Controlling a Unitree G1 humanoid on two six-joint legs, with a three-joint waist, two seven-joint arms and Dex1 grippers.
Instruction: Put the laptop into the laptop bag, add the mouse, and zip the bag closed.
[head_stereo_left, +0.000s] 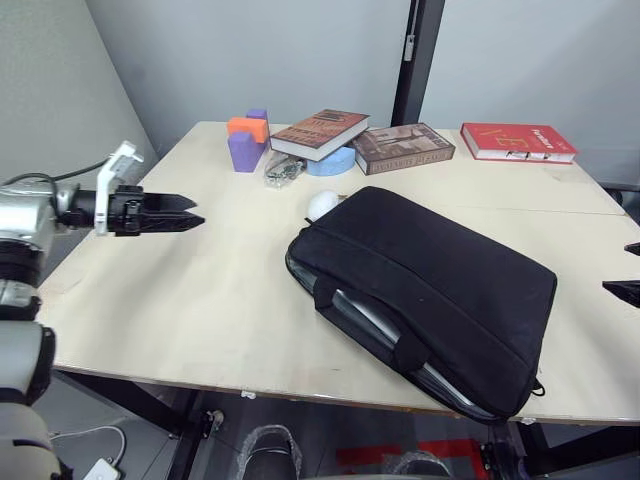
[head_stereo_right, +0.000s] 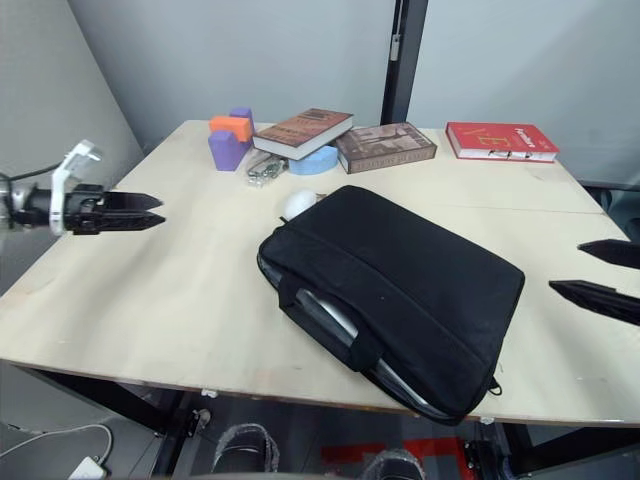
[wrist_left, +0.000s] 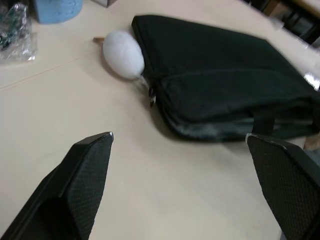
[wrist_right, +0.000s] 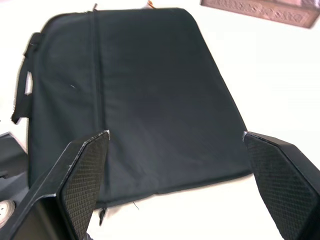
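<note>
The laptop bag (head_stereo_left: 425, 290) lies flat and skewed on the table (head_stereo_left: 190, 290), its black fabric smooth, two strap handles along the unzipped edge nearest me. In that open edge a silver-grey strip of the laptop (head_stereo_left: 370, 318) shows, so the laptop sits inside the bag. Touching the bag's far corner is the white mouse (head_stereo_left: 322, 204), on the bare table. Beyond the bag lie three books: a brown one (head_stereo_left: 320, 133) resting on a blue round thing (head_stereo_left: 332, 161), a second brown one (head_stereo_left: 403, 148), and a red one (head_stereo_left: 518, 142). Near the blue thing are purple and orange blocks (head_stereo_left: 246, 139) and what may be a clear packet (head_stereo_left: 283, 170). My left gripper (head_stereo_left: 196, 214) hangs off the bag's mouse side, fingers parted. My right gripper (head_stereo_right: 585, 270) hovers beside the bag's opposite edge, spread wide, holding nothing.
</note>
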